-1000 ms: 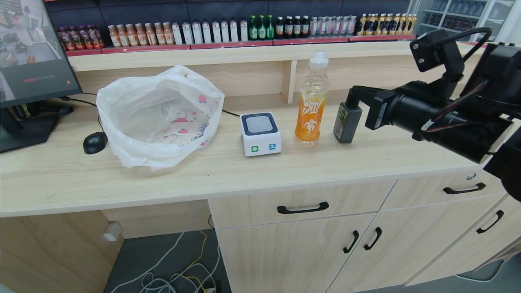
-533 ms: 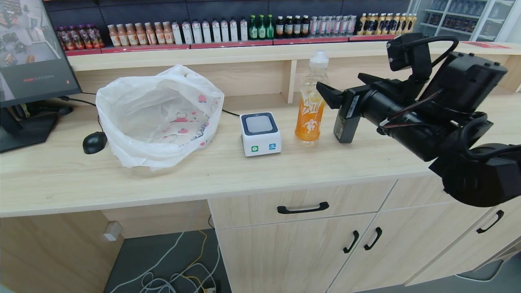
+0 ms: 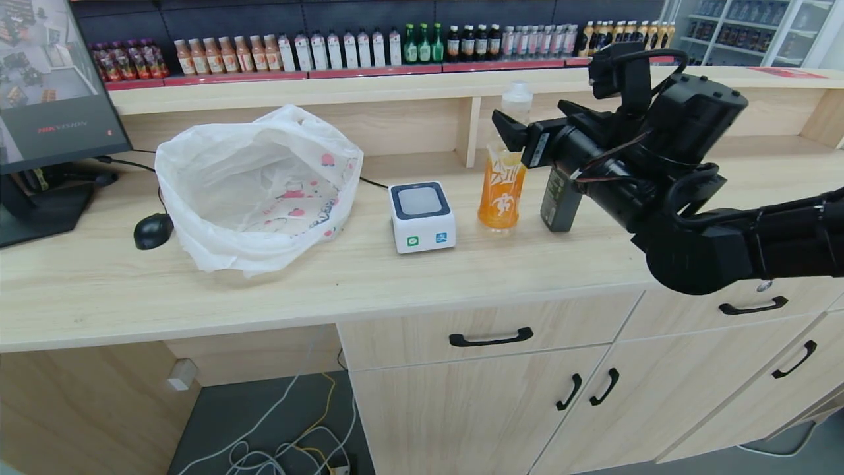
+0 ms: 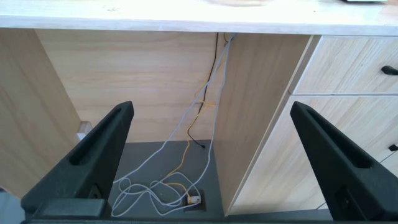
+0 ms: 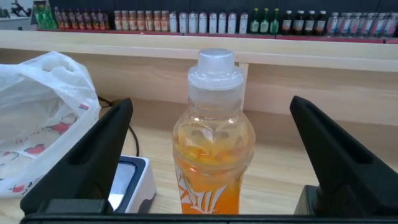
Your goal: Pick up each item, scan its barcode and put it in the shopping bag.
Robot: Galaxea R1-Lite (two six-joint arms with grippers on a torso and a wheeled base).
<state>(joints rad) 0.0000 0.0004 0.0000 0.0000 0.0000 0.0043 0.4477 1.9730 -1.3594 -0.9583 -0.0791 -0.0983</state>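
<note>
Right wrist view: the orange drink bottle [image 5: 214, 155] is seen upright and centred between the wide-spread fingers of the right claw [image 5: 211, 102], and no contact can be made out. On the tabletop [image 3: 395, 284] the bottle is placed nearer the back edge, towards the right end. The scanner [image 3: 422, 214] is near on one side, and a dark upright item [image 3: 557, 204] is just beside it on the other. Bare wood is left along the front edge. The shopping bag [image 3: 257, 185] is set open well apart, towards the left end. The left claw [image 4: 211, 106] is held open higher than the tabletop's front edge.
</note>
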